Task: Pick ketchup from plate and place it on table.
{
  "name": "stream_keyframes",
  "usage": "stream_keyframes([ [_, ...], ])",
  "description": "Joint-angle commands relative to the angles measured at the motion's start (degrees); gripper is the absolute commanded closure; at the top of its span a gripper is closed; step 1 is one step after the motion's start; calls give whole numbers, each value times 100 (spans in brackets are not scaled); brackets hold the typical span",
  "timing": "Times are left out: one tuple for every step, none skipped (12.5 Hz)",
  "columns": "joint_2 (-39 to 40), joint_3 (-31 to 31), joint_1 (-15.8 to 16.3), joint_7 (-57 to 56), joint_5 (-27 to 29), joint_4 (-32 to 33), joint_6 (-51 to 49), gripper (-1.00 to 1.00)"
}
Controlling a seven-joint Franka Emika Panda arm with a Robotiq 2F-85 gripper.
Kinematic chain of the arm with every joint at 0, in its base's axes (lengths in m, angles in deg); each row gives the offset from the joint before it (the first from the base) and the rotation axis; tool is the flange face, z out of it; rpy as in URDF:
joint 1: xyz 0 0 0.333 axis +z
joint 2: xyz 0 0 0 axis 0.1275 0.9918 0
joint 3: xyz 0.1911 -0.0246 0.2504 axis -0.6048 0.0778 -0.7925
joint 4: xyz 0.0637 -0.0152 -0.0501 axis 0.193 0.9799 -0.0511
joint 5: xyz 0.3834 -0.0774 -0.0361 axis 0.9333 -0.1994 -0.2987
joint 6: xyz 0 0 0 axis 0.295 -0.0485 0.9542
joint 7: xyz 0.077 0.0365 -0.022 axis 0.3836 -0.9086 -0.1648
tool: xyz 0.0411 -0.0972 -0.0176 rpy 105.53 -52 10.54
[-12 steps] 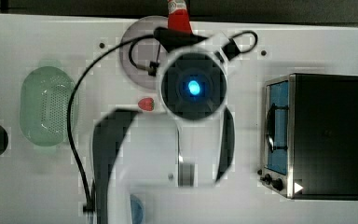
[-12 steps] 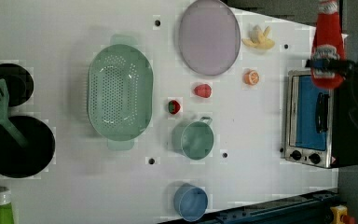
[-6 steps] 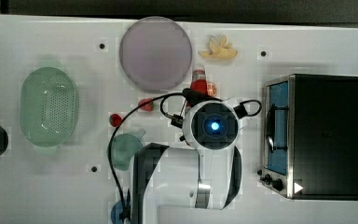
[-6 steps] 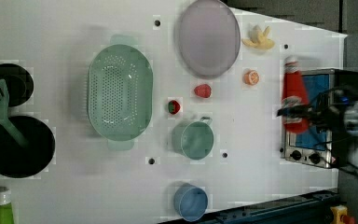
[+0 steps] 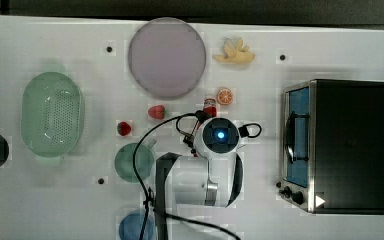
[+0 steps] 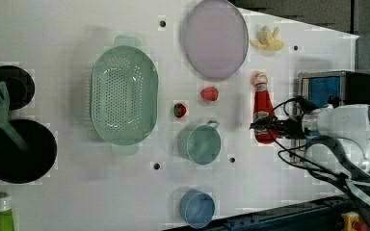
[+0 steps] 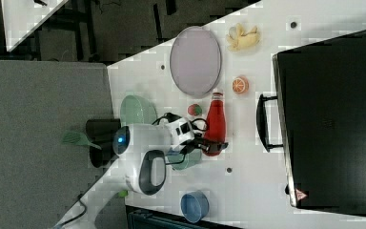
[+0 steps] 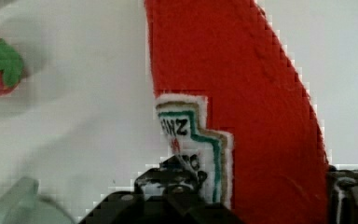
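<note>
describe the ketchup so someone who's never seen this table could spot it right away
Find the black toaster oven on the white table. Just off its glass door, on the side toward the lilac plate, the gripper holds the ketchup. It is the one tall, slim red bottle with a pale cap; the nearby strawberries are small and round.

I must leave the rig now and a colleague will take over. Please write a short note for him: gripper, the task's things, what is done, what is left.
Gripper: fingers shut on the ketchup, near its lower body.
Ketchup: off the plate, upright over the table, between a strawberry and the orange slice in the right view. Whether its base touches the table, I cannot tell.
Done: pick-up, carry away from plate.
Left: set it down, open the fingers, withdraw.
</note>
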Motion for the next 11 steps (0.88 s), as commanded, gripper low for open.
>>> stream_keyframes([
  [20, -48, 60, 243, 38, -147, 533, -36],
  [81, -48, 60, 244, 38, -117, 612, -56],
  [86, -58, 65, 244, 38, -87, 634, -78],
  [53, -79, 69, 244, 38, -115, 645, -100],
  [-32, -109, 70, 245, 38, -152, 624, -100],
  [-155, -130, 70, 249, 38, -199, 486, -100],
  [-322, -144, 70, 367, 46, -283, 291, -100],
  [-527, -161, 70, 684, 61, -429, -13, -100],
  [-761, -194, 71, 1022, 62, -619, -484, -100],
  [-1002, -241, 75, 1311, 65, -848, -1012, -100],
  [-1240, -287, 77, 1622, 71, -1115, -1458, -100],
])
